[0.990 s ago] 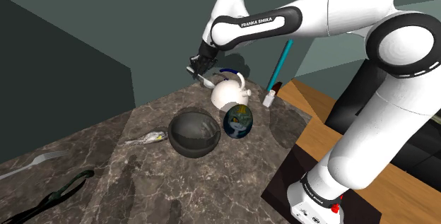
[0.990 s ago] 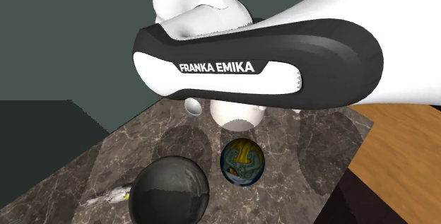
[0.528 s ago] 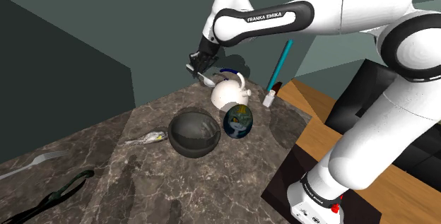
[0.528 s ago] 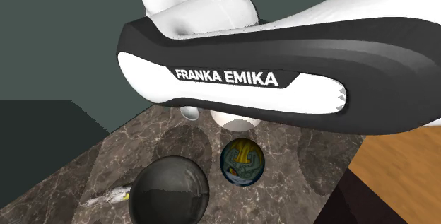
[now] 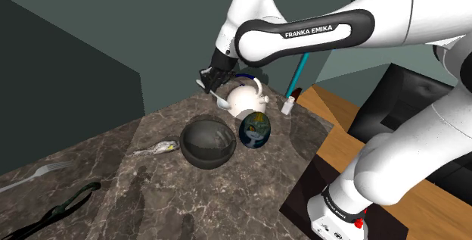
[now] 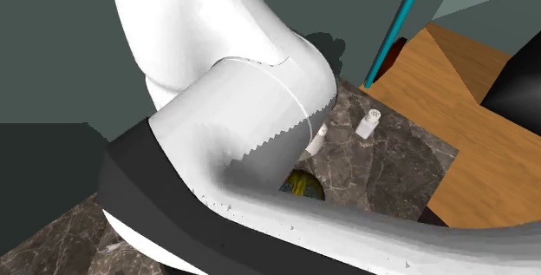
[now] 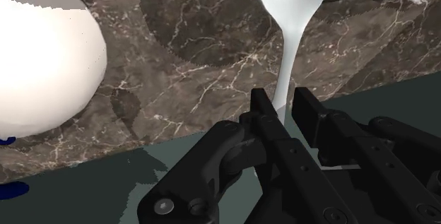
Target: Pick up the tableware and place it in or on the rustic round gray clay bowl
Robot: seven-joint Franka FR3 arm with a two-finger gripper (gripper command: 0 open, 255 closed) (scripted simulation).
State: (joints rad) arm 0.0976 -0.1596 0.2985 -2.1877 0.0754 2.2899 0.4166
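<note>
Shoulder view: arm (image 5: 378, 26) lettered "FRANKA EMIKA". The tool (image 5: 210, 79) clasps a white spoon (image 5: 209, 89); dark bowl (image 5: 207, 144) sits on the desk (image 5: 151, 193) in front of the tool.
Second exterior view: arm over desk.
Wrist view: fingers (image 7: 263, 106) pinch the spoon's handle, scoop beyond the tips.

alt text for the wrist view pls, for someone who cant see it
The gripper has its black fingers shut on the thin handle of a white spoon, which points straight out ahead of them above a dark marble counter. A round white teapot sits on the counter off to one side of the spoon.
</note>
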